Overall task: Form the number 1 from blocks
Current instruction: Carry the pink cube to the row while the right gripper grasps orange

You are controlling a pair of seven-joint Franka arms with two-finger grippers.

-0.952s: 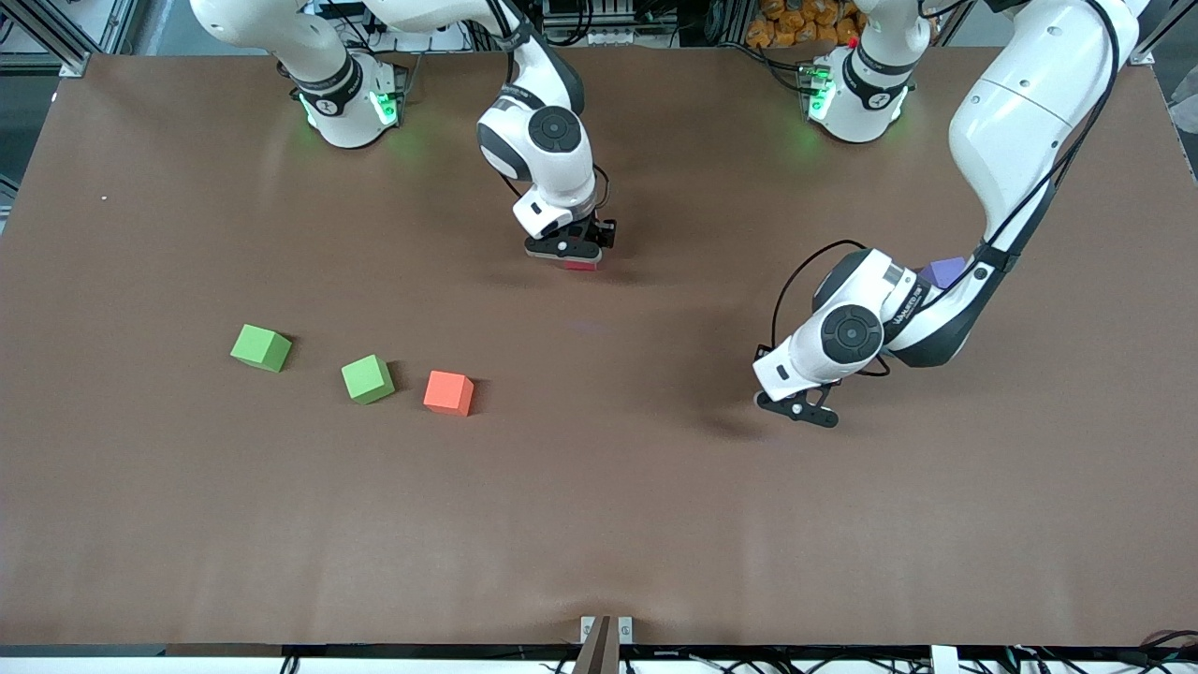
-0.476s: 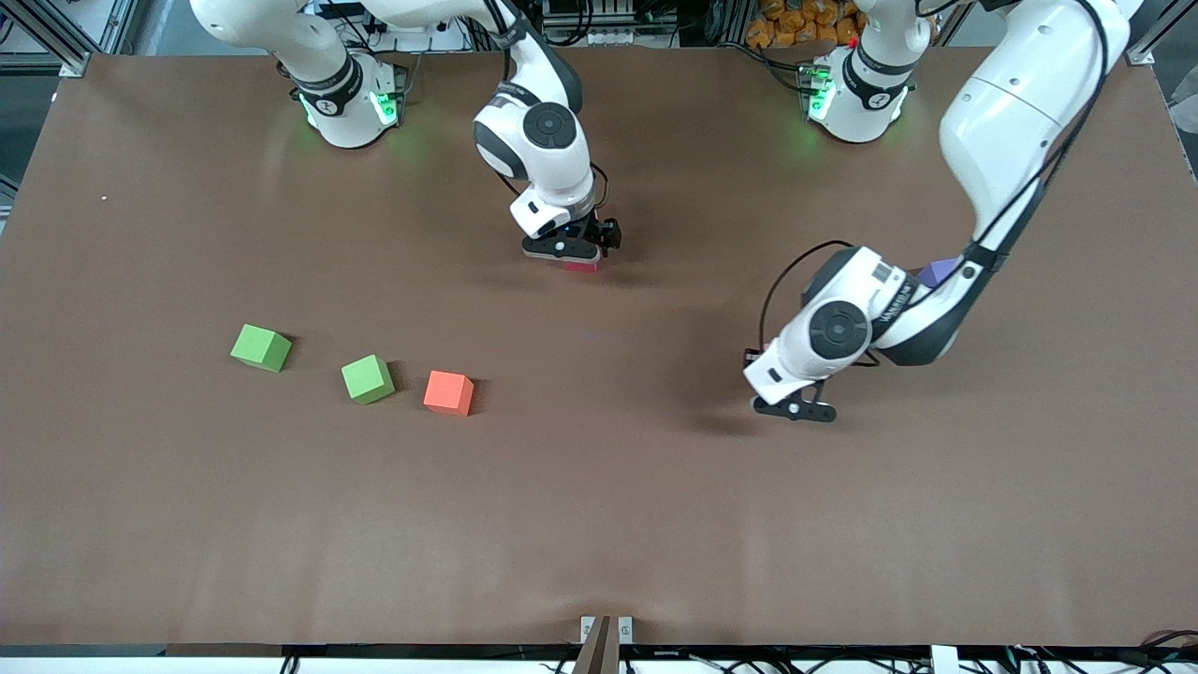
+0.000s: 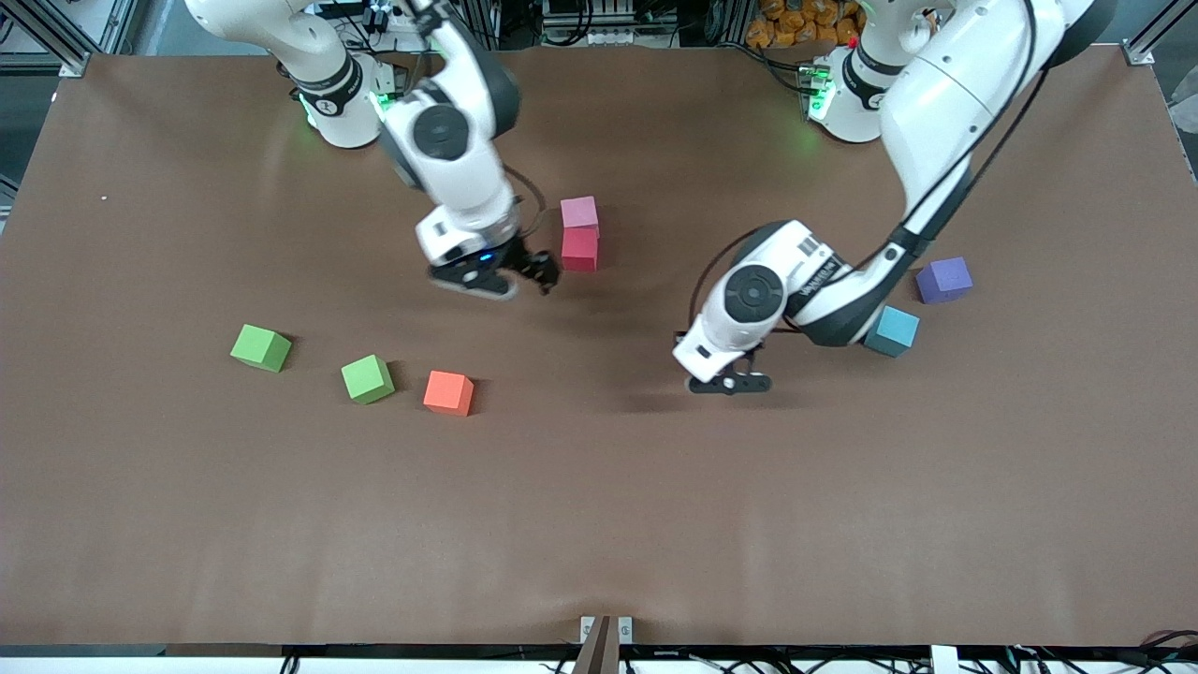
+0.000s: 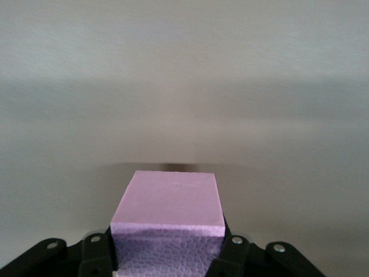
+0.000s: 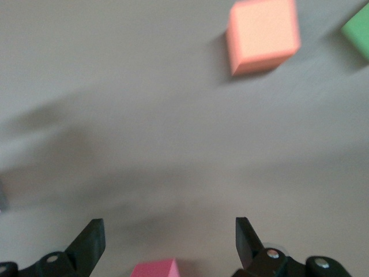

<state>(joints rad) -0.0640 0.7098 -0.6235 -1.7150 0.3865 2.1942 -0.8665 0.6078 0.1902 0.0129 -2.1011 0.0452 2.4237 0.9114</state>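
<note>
A light pink block (image 3: 578, 212) and a crimson red block (image 3: 580, 250) sit touching in a short line at the table's middle, the red one nearer the camera. My right gripper (image 3: 510, 279) hovers open beside them, toward the right arm's end; in its wrist view the gripper (image 5: 168, 234) is empty, with the red block's corner (image 5: 155, 269) at the edge and the orange block (image 5: 263, 34) ahead. My left gripper (image 4: 167, 251) is shut on the second light pink block (image 4: 167, 208). In the front view that gripper (image 3: 728, 382) hides it. The light blue block (image 3: 892, 330) lies by the left arm.
Two green cubes (image 3: 261, 347) (image 3: 368, 379) lie in a row with the orange block (image 3: 448, 392) toward the right arm's end. A purple cube (image 3: 943, 279) sits beside the blue block, farther from the camera. The brown table (image 3: 599, 524) stretches bare near the camera.
My right gripper let go of the red block beside the pink one and drew away toward the right arm's end. My left arm carried its pink block toward the table's middle, uncovering the blue block.
</note>
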